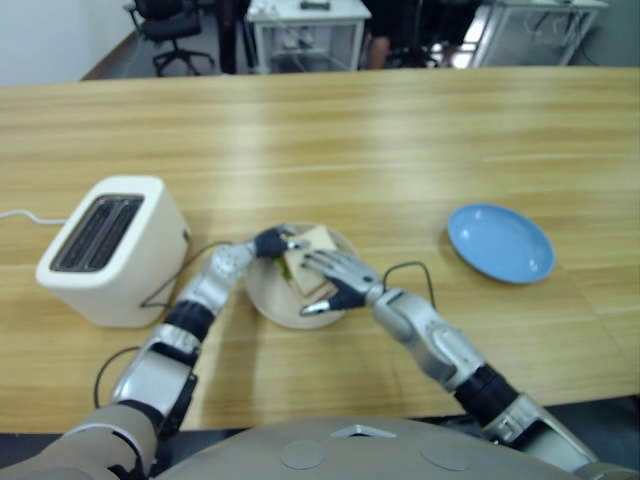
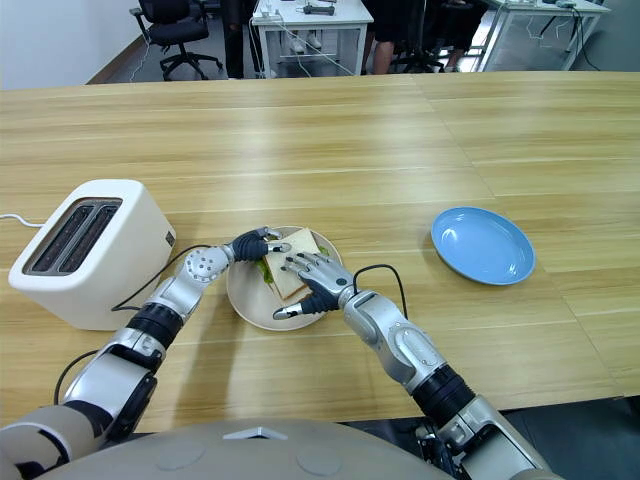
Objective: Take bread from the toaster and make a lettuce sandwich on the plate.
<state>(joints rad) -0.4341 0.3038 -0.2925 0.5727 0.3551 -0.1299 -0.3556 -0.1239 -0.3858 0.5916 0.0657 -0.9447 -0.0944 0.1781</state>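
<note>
Long pale wooden surface (image 2: 400, 150): a round cream plate (image 2: 240, 300) carries a lettuce sandwich (image 2: 305, 240). The right hand (image 2: 315, 275) lies open on it; the left hand (image 2: 252, 243) pinches its edge.

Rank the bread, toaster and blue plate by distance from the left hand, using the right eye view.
1. Bread, right at the left hand, on the beige plate.
2. Toaster, to its left.
3. Blue plate, far right.

Table (image 2: 300, 130): toaster (image 2: 90, 250), tan plate (image 2: 248, 303), blue plate (image 2: 483, 245)
</note>
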